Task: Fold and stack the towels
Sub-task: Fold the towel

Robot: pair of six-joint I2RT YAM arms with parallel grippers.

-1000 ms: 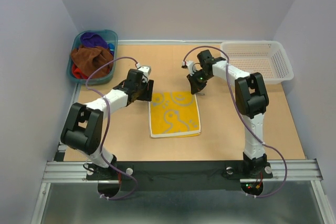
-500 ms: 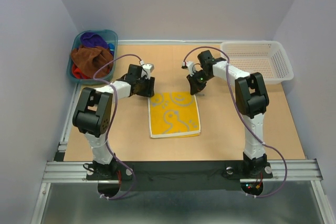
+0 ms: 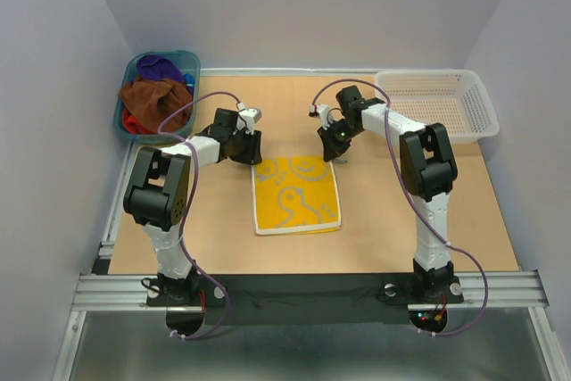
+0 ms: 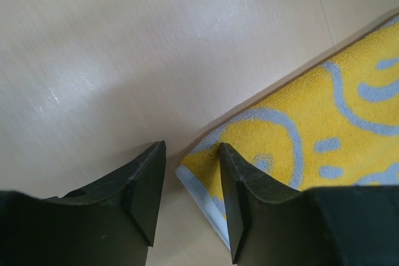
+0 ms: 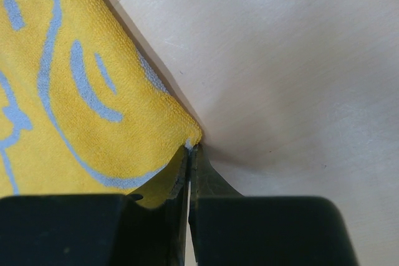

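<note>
Top view overhead; both wrist views close, sharing yellow towel (image 3: 296, 195).

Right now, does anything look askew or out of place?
Nothing stands out. The yellow towel lies flat on the table, right gripper pinching one far corner; the other towels sit heaped inside the teal tub.

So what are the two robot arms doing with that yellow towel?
They're getting ready to fold it. The yellow towel lies flat on the table. The right fingers are pinched shut on its far right corner, and the left fingers sit open around the far left corner, not gripping it yet. More towels wait in the teal tub.
</note>
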